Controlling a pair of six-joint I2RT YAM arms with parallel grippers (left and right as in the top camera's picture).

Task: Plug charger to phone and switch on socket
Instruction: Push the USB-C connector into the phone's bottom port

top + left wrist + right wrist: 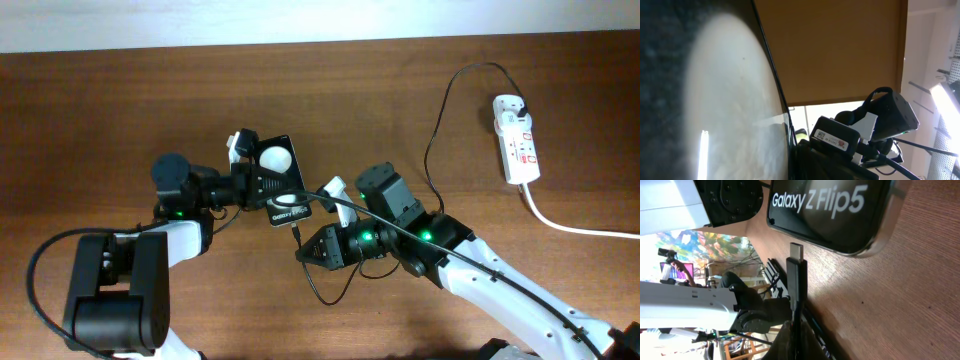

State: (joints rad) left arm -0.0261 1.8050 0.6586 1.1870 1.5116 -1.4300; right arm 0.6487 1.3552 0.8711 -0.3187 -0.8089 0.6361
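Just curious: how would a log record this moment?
left gripper: holds phone | right gripper: holds charger, tip near phone, unplugged | socket: untouched

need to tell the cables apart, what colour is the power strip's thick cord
White; the thick cord from the white elongated power strip shows best overhead.

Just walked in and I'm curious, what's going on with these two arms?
The left claw holds the phone. The right claw grips the charger just behind its tip, which is lined up just short of the phone's edge, not yet in. The charger's other end seems plugged into the socket; its switch state can't be told.
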